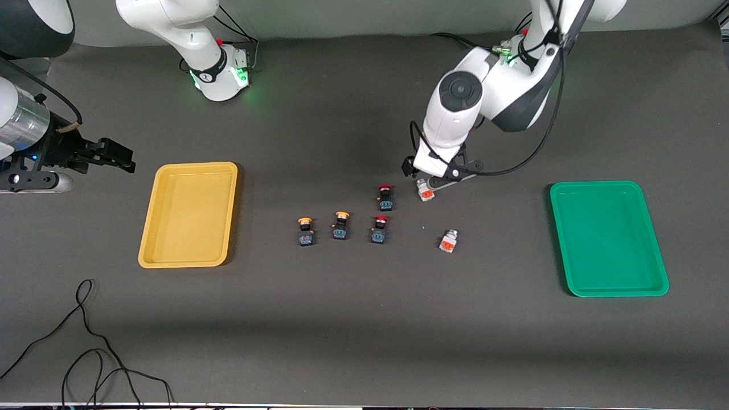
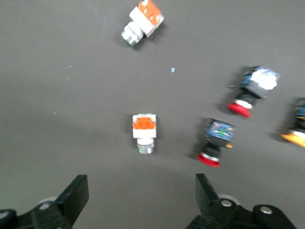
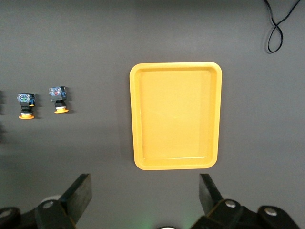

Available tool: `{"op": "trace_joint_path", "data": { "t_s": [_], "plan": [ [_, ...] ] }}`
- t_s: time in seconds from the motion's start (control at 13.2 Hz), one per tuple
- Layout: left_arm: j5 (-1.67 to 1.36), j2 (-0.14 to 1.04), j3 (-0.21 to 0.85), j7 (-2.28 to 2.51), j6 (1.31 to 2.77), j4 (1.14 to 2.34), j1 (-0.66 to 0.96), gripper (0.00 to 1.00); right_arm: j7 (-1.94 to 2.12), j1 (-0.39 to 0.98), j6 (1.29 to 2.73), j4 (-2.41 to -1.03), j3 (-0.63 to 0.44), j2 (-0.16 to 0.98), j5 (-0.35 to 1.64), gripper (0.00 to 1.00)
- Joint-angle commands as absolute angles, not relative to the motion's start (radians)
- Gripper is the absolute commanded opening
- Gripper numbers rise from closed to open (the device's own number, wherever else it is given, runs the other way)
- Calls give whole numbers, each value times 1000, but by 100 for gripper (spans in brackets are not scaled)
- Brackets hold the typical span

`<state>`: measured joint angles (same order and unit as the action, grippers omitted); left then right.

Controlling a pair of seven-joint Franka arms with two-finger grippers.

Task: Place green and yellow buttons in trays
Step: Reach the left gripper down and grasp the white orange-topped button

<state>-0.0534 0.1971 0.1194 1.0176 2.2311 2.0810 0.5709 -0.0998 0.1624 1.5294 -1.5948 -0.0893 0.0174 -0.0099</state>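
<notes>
Two black-bodied buttons with yellow-orange caps [image 1: 306, 230] [image 1: 340, 225] stand mid-table; they also show in the right wrist view [image 3: 26, 105] [image 3: 58, 99]. Two pale grey-white buttons with orange-red blocks lie toward the green tray [image 1: 608, 238]: one [image 1: 425, 191] [image 2: 144, 132] under my left gripper [image 1: 434, 181] [image 2: 141, 191], which is open and empty well above it, and one [image 1: 448, 241] [image 2: 142, 23] nearer the front camera. My right gripper [image 1: 124, 156] [image 3: 145, 188] is open and empty in the air beside the yellow tray [image 1: 188, 213] [image 3: 175, 116]. Both trays hold nothing.
Two black-bodied buttons with red caps [image 1: 385, 196] [image 1: 379, 229] stand between the yellow-capped pair and the pale ones; they also show in the left wrist view [image 2: 217, 141] [image 2: 252, 90]. A loose black cable [image 1: 85, 341] lies near the front edge at the right arm's end.
</notes>
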Motion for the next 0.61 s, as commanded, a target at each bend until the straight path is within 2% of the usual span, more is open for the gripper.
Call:
{"op": "trace_joint_path", "data": {
  "t_s": [0.0,0.53],
  "plan": [
    [-29,250,110,1026,2318,2128,588,100,-97,163,1516,-1574,-94,26,-21,100],
    [9,466,103,1037,2485,2109,584,100,-118,176,1486,-1572,-81,47,32,99]
  ]
}}
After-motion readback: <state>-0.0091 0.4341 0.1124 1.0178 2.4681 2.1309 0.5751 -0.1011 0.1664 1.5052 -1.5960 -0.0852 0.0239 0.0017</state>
